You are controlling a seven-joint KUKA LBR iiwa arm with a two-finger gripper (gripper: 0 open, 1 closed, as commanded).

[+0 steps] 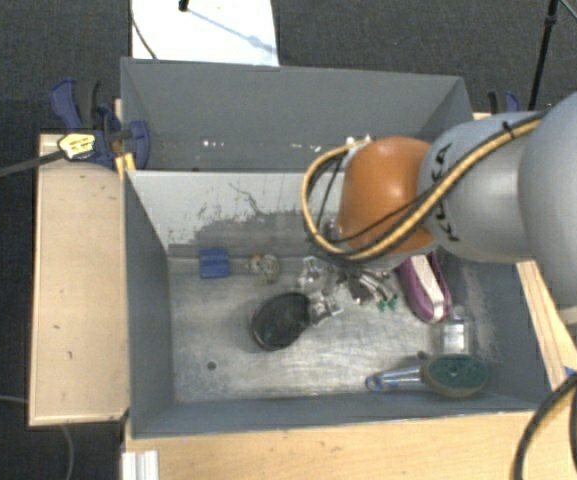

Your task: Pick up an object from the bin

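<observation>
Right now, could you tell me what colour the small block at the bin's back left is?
The small block is blue, clearest in the camera view.

Robotics lab set-up is indicated: a grey metal bin (148, 298) is placed over dark carpet (28, 28), a KUKA-marked industrial arm (528, 188) is reached into it, and loose cables (8, 168) are laid across the floor.

The gripper (320, 296) hangs low in the grey bin (153, 298), just beside a black oval object (278, 321) near its middle.
</observation>
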